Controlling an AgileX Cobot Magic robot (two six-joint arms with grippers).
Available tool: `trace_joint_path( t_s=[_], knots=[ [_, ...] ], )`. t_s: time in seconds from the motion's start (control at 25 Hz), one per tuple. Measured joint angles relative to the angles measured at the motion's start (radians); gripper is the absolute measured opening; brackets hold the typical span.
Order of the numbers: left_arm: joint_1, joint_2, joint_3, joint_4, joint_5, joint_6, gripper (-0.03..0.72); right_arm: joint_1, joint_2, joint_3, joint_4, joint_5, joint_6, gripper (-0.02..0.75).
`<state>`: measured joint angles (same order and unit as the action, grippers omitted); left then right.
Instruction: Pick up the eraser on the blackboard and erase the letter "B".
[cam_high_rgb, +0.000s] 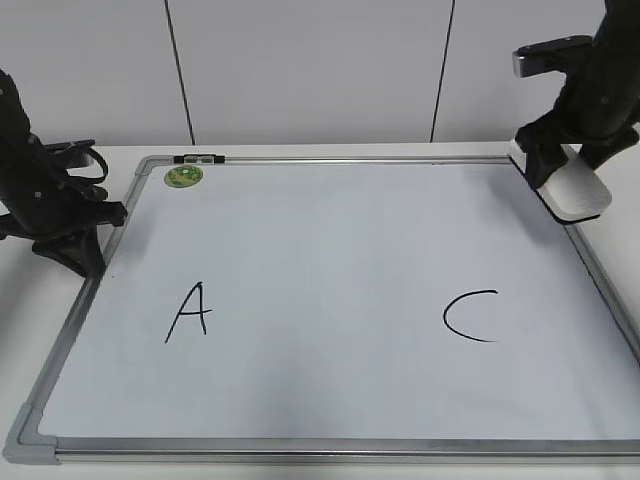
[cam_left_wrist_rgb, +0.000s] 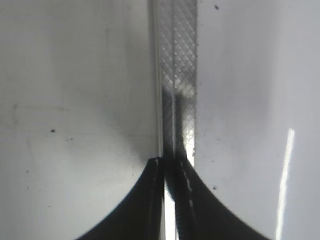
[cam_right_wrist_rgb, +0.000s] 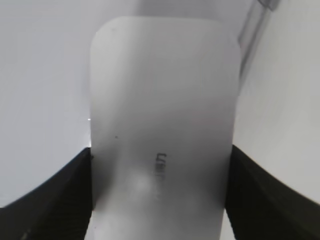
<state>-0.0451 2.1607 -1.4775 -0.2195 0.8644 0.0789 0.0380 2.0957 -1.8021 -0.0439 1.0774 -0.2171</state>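
Observation:
The blackboard (cam_high_rgb: 330, 250) is a white board with a grey frame, lying flat on the table. No letter "B" shows on it; the space between the black "A" (cam_high_rgb: 190, 312) and the black "C" (cam_high_rgb: 470, 316) is blank. My right gripper (cam_high_rgb: 570, 160) is shut on the white eraser (cam_high_rgb: 578, 190) at the board's far right corner, over the frame. In the right wrist view the eraser (cam_right_wrist_rgb: 162, 110) fills the space between the jaws (cam_right_wrist_rgb: 160, 195). My left gripper (cam_high_rgb: 80, 255) is shut and empty at the board's left edge, and in the left wrist view it (cam_left_wrist_rgb: 170, 165) sits over the frame rail (cam_left_wrist_rgb: 175, 60).
A round green sticker (cam_high_rgb: 183, 177) and a small black clip (cam_high_rgb: 199, 158) sit at the board's far left corner. The white table edge runs along the left and back of the board. A wall stands close behind.

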Motion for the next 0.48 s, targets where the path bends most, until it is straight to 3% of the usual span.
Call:
trace_joint_path(
  t_s=[0.48],
  knots=[
    [0.0, 0.0, 0.0, 0.0, 0.0, 0.0, 0.042, -0.031, 0.0, 0.107, -0.002, 0.03, 0.117, 0.535]
  ],
)
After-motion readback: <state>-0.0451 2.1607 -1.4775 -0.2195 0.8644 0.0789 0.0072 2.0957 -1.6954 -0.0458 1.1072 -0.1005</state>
